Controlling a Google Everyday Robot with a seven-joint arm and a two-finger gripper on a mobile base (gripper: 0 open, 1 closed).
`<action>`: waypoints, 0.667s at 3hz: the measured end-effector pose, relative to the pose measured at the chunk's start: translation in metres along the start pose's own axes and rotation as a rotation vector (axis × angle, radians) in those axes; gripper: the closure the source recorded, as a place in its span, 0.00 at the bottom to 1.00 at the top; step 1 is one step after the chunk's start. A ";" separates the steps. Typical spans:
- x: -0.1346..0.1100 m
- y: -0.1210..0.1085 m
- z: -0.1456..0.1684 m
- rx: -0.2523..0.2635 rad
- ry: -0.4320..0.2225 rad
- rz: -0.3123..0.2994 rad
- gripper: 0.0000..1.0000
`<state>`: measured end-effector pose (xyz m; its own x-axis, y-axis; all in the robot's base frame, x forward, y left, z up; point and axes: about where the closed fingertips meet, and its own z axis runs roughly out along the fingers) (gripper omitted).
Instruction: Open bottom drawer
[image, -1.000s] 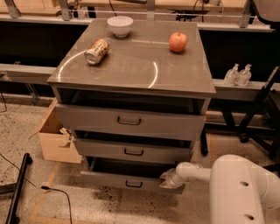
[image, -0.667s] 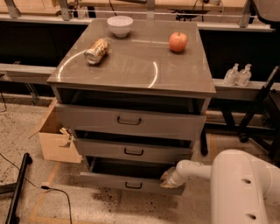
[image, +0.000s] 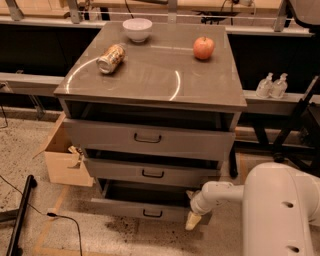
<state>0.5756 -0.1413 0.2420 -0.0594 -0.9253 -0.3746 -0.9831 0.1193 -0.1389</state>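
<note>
The bottom drawer (image: 125, 208) is the lowest and shallowest grey front of the cabinet, with a small dark bar handle (image: 152, 214). It is pulled partway out, and a dark gap shows behind its front panel. My gripper (image: 194, 216) is at the right end of this drawer front, low near the floor, at the end of my white arm (image: 225, 192). Its tip is against the drawer's right corner.
Above are the mid-height drawer (image: 150, 172) and the tall top drawer (image: 147, 138), both slightly out. On the cabinet top lie a can (image: 111, 58), a white bowl (image: 137, 29) and an apple (image: 203, 48). A cardboard box (image: 62, 157) stands at the left, and cables cross the floor.
My gripper has opened and come slightly further up. Everything else has stayed in place.
</note>
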 end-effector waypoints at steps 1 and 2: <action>-0.014 0.012 -0.027 -0.037 0.011 0.017 0.18; -0.022 0.011 -0.041 -0.053 0.021 0.013 0.41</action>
<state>0.5592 -0.1347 0.2863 -0.0756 -0.9313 -0.3564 -0.9900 0.1129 -0.0849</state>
